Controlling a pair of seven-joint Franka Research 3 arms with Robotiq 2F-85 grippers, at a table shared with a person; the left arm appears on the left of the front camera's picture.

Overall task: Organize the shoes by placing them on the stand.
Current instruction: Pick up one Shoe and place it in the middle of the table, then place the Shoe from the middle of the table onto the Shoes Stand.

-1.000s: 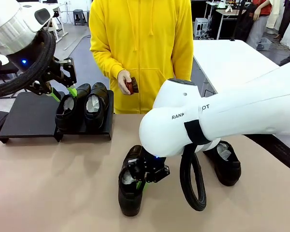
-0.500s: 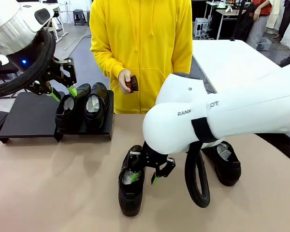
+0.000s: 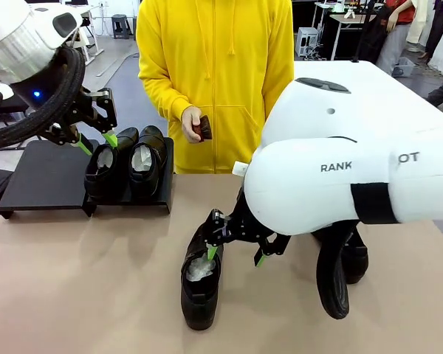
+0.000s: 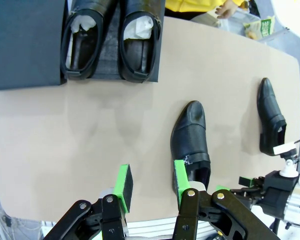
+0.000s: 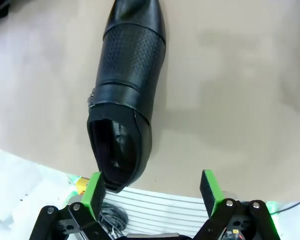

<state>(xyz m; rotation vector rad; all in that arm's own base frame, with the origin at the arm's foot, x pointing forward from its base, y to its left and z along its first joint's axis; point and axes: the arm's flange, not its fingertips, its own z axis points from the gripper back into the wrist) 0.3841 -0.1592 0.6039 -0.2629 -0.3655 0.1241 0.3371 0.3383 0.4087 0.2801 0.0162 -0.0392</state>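
Two glossy black shoes (image 3: 107, 166) (image 3: 144, 158) stand side by side on the right panel of the black stand (image 3: 44, 173), paper stuffing showing. A third shoe (image 3: 199, 284) lies on the table's middle, toe toward the person. The fourth shoe (image 3: 354, 258) lies at the right, mostly hidden behind my right arm. My right gripper (image 3: 236, 257) hangs open just above and right of the middle shoe (image 5: 125, 100), holding nothing. My left gripper (image 3: 97, 142) hovers over the stand's shoes (image 4: 82, 35), fingers (image 4: 123, 182) apart with nothing between them.
A person in a yellow hoodie stands at the far edge, holding a small reddish-brown object (image 3: 201, 129). The stand's left panel (image 4: 25, 40) is bare. The tan table (image 3: 81, 280) has free room at the front left. White tables stand behind at the right.
My right gripper has opened, let go of the middle shoe and lifted up and to the right. The shoe stays on the table. The left arm has not moved.
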